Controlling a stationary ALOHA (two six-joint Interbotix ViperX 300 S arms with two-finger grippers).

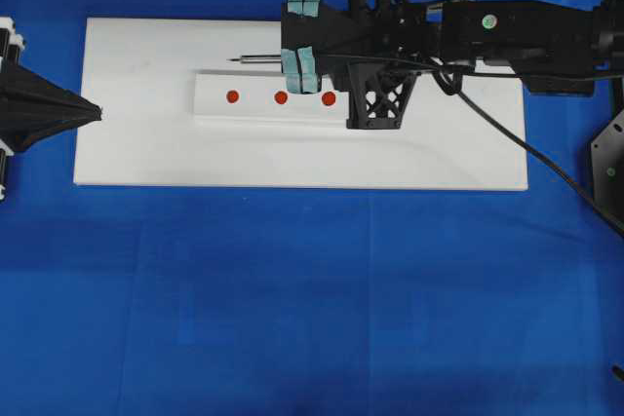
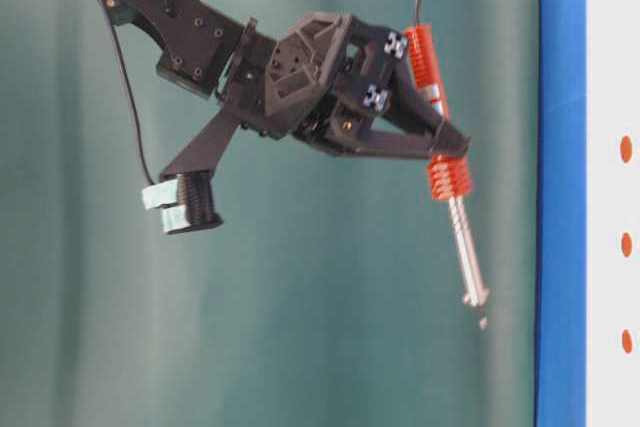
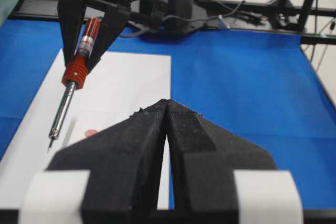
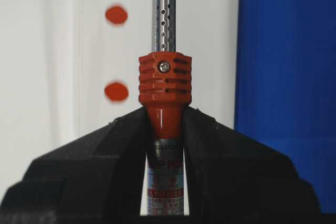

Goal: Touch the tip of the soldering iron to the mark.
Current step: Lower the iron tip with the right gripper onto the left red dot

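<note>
My right claw (image 4: pixel 165 129) clamps the soldering iron (image 4: pixel 164 85), tip off the mark (image 1: pixel 281 97); left claw (image 3: pixel 167 129) closed, empty.

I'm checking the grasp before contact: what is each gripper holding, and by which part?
The right gripper holds the soldering iron by its red handle, just behind the ribbed collar. The left gripper is shut and holds nothing.

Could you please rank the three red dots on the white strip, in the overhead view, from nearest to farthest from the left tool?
Measured from the left tool, shut at the white board's left edge:
1. The left outer dot, at the strip's left end.
2. The mark, the centre dot.
3. The right outer dot, beside the right arm's black frame.
</note>
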